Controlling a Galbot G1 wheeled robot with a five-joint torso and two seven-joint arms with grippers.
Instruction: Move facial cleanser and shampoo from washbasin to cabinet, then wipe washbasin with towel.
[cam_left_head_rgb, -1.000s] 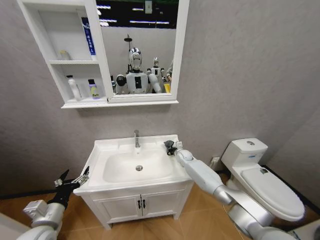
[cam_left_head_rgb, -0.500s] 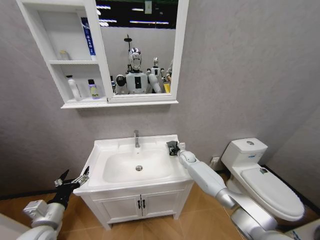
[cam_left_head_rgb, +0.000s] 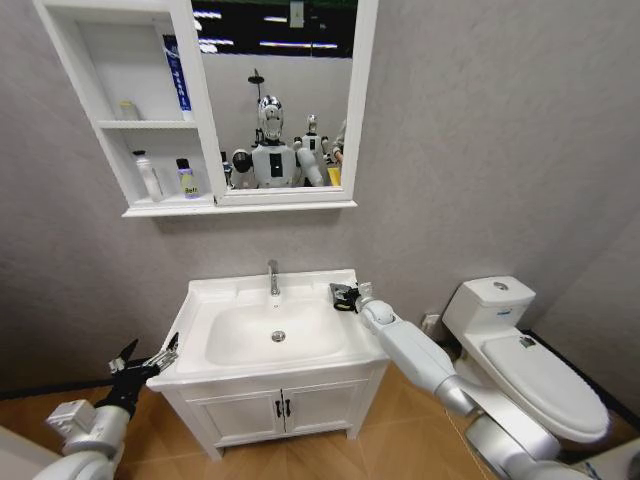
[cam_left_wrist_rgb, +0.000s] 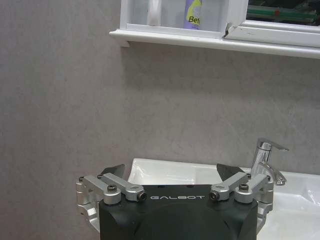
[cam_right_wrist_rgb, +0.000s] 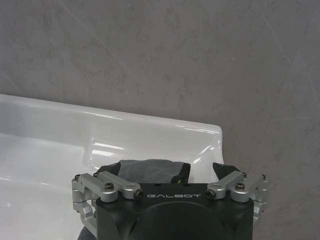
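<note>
Already the bottles stand up in the cabinet (cam_left_head_rgb: 150, 125), a white bottle (cam_left_head_rgb: 148, 175) and a purple-labelled one (cam_left_head_rgb: 187, 180) side by side in the lowest open shelf, so by my reckoning only putting down the used towel remains. That explains the right gripper (cam_left_head_rgb: 343, 296) reaching over the back right corner of the washbasin (cam_left_head_rgb: 215, 365), where the dark towel (cam_right_wrist_rgb: 150, 170) lies on the flat ledge near the wall, well clear of the tap (cam_left_head_rgb: 273, 277). Its jaws stand open on either side of the cloth, no longer clamped, letting it go. Meanwhile the left gripper (cam_left_head_rgb: 140, 362) waits low beside the basin's front left corner, jaws spread, holding nothing.
</note>
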